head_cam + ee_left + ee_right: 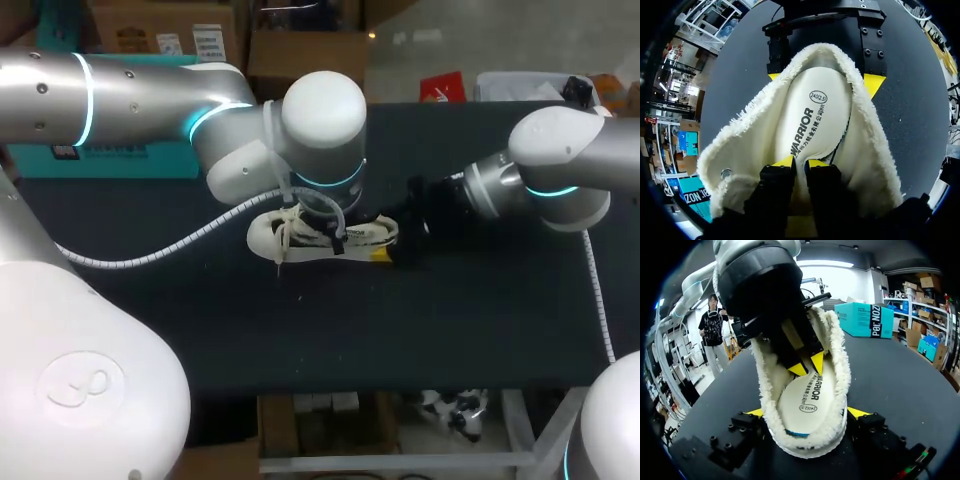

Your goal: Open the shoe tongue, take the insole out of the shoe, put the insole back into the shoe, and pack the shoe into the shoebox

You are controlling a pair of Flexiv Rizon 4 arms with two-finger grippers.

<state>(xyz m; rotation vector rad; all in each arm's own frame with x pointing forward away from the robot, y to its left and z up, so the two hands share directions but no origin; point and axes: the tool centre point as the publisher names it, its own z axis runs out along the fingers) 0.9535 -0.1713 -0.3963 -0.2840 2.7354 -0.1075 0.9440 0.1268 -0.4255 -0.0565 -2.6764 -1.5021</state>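
Cream fleece-lined lace-up shoe (320,236) lying mid-way across the dark desk (450,320), heel clamped between the right gripper (807,412) fingers. White printed insole (815,115) inside, beneath the left gripper (801,162) fingers, drawn nearly together; pinch unclear. Probably the insole-removal step. Next: pinch firmly, draw upward, keep heel steady.

I've got blk table (480,320) w/ a white fleece-lined shoe (265,235) lying approx mid-table, teal box (100,158) at far-left edge.

One shoe (320,237) lying, one insole (812,115) sitting inside, two tools showing, left tool (800,162) and right tool (807,412), one shoebox (865,319) standing, one desk (450,320).
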